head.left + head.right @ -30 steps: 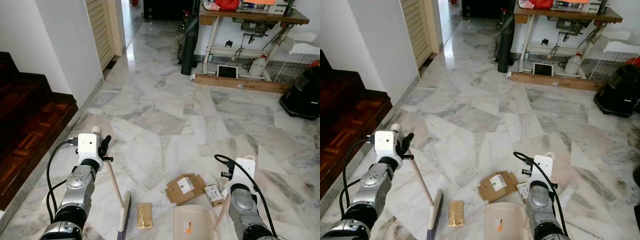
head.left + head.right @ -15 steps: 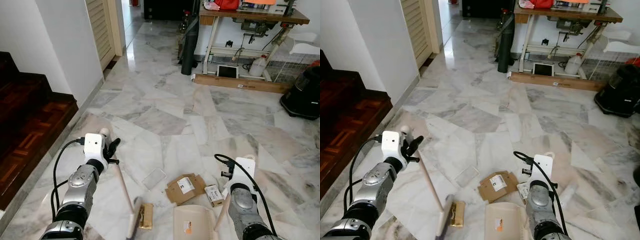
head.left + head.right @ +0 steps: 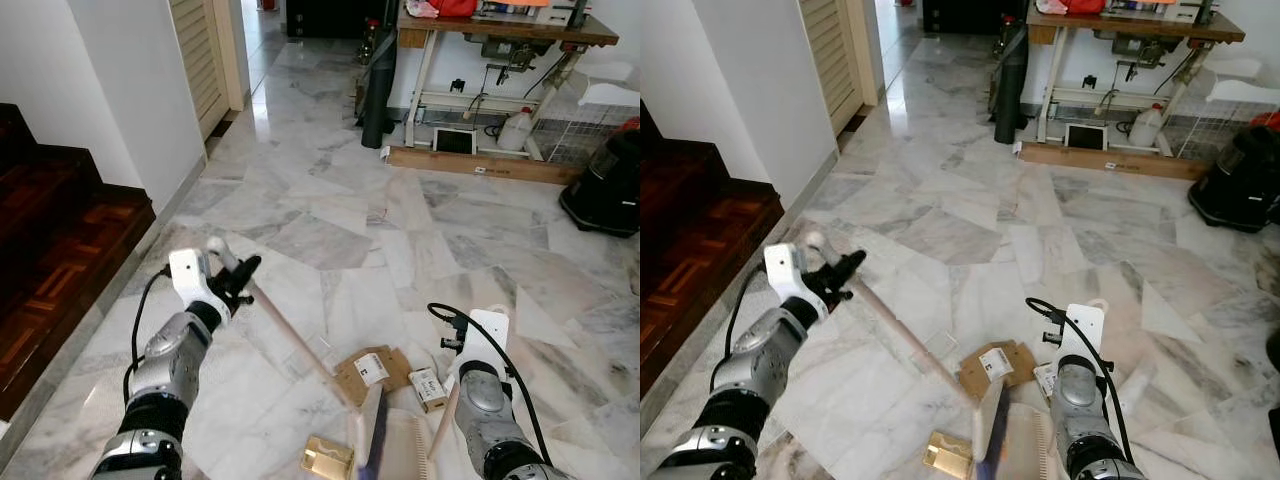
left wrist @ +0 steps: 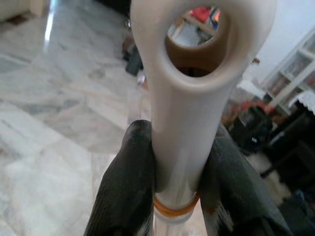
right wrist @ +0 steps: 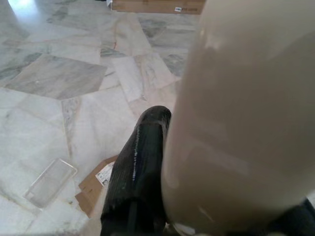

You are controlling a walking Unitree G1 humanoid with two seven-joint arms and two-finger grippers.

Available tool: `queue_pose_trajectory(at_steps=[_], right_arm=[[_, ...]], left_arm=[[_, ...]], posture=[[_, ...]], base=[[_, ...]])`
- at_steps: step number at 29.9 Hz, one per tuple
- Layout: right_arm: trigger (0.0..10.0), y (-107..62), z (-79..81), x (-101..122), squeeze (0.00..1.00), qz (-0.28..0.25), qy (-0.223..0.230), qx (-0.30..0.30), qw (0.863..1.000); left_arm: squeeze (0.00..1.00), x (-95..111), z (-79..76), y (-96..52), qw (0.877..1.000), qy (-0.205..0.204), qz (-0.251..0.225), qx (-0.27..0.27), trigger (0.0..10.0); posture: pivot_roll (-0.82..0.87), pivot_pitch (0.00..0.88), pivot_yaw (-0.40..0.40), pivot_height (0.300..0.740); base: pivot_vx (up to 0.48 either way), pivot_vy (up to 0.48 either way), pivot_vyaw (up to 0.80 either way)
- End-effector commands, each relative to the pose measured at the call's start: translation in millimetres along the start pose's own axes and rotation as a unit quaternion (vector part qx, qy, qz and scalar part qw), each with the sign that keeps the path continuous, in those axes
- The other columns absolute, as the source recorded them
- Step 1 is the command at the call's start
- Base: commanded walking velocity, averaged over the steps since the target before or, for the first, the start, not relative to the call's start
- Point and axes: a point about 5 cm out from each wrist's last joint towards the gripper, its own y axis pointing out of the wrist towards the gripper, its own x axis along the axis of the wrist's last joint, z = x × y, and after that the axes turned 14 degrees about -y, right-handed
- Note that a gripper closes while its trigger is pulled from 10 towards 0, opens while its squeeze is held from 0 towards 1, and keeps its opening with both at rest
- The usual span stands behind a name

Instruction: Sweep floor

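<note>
Clearly the sweep was mid-stroke. The left gripper (image 3: 238,272) was clamped on the top of the broom (image 3: 300,345), its two fingers (image 4: 129,187) pressed to either side of the pale handle just under the hanging hole. From there the stick slanted down across the marble floor (image 3: 330,190) to the broom head, which stood on edge right at the mouth of the dustpan (image 3: 410,450). The right gripper (image 5: 167,216) was closed around the dustpan's cream handle, with the pan low in front of the robot.

Some litter lay outside the pan. A gold packet (image 3: 327,457) sat on the floor just left of the broom head. A cardboard piece (image 3: 372,370) lay just beyond the pan's mouth, with a small box (image 3: 428,388) beside it on the right, and a clear plastic scrap (image 5: 49,182) a little further off to the left. I judged the next move to be lifting the broom, setting it down beyond that litter and drawing it toward the pan, with the pan lip kept flat on the floor.

Further off stood a wooden table (image 3: 500,35) with a white jug (image 3: 516,130) beneath it, a dark rolled mat (image 3: 380,95) against its leg, and a black vacuum (image 3: 610,185) on the right. Dark wooden steps (image 3: 60,240) rose on the left. None of it blocked the stroke.
</note>
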Motion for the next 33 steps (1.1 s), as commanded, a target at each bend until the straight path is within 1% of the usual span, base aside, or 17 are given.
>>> queue_pose_trajectory(at_steps=[1, 3, 6, 10, 12, 16, 18, 20, 27, 30, 33], right_arm=[[10.0, -0.4, 3.0, -3.0, 0.00, 0.015, -0.001, 0.006, 1.000], [10.0, -0.5, 2.7, -3.5, 0.00, 0.015, -0.005, 0.006, 1.000], [10.0, -0.6, -0.6, -2.1, 0.00, 0.002, -0.010, -0.004, 1.000], [10.0, 0.1, -5.1, -2.1, 0.00, 0.001, -0.017, -0.015, 1.000], [10.0, 0.5, -10.2, -3.7, 0.00, 0.007, -0.023, -0.028, 0.999], [10.0, 0.6, -13.2, -5.2, 0.00, 0.011, -0.029, -0.035, 0.999], [10.0, 0.7, -17.7, -4.9, 0.00, 0.010, -0.029, -0.045, 0.999], [10.0, 1.7, -22.5, 0.9, 0.00, -0.006, -0.021, -0.059, 0.998], [10.0, 4.1, -30.8, 18.9, 0.00, -0.045, -0.008, -0.077, 0.996], [10.0, 4.2, -32.4, 21.5, 0.00, -0.047, -0.008, -0.079, 0.996], [10.0, 4.1, -31.4, 18.3, 0.00, -0.038, -0.011, -0.075, 0.996]], left_arm=[[0.00, 17.4, -4.7, 3.0, 0.999, 0.037, -0.032, -0.002, 10.0], [0.00, 20.3, -3.6, 0.3, 0.996, 0.083, -0.036, 0.009, 10.0], [0.00, 20.3, 0.6, -4.0, 0.994, 0.093, -0.044, 0.024, 10.0], [0.00, 19.0, 3.5, -5.9, 0.994, 0.097, -0.040, 0.034, 10.0], [0.00, 20.0, 4.7, -6.4, 0.994, 0.096, -0.044, 0.037, 10.0], [0.00, 20.2, 5.1, -6.3, 0.993, 0.097, -0.046, 0.040, 10.0], [0.00, 20.5, 5.0, -6.2, 0.993, 0.100, -0.049, 0.043, 10.0], [0.00, 20.6, 4.6, -5.6, 0.993, 0.101, -0.050, 0.043, 10.0], [0.00, 19.1, 4.4, -5.2, 0.993, 0.099, -0.048, 0.042, 10.0], [0.00, 18.2, 4.4, -5.2, 0.993, 0.099, -0.046, 0.042, 10.0], [0.00, 16.9, 4.4, -5.1, 0.993, 0.099, -0.044, 0.042, 10.0]], posture=[[-0.02, 0.000, -0.007, 0.740], [-0.01, 0.000, -0.006, 0.740], [-0.02, 0.000, -0.006, 0.740], [-0.02, 0.000, -0.007, 0.740], [-0.02, 0.000, -0.010, 0.740], [-0.03, 0.000, -0.011, 0.740], [-0.03, 0.000, -0.011, 0.740], [-0.03, 0.000, -0.011, 0.740], [-0.04, 0.000, -0.009, 0.740], [-0.04, 0.000, -0.008, 0.740], [-0.04, 0.000, -0.009, 0.740]], base=[[0.000, 0.000, 0.00], [0.000, 0.000, 0.00], [0.000, 0.000, 0.00], [0.000, 0.000, 0.00], [0.000, 0.000, 0.00], [0.000, 0.000, 0.00], [0.000, 0.000, 0.00], [0.000, 0.000, 0.00], [0.000, 0.000, 0.00], [0.000, 0.000, 0.00], [0.000, 0.000, 0.00]])
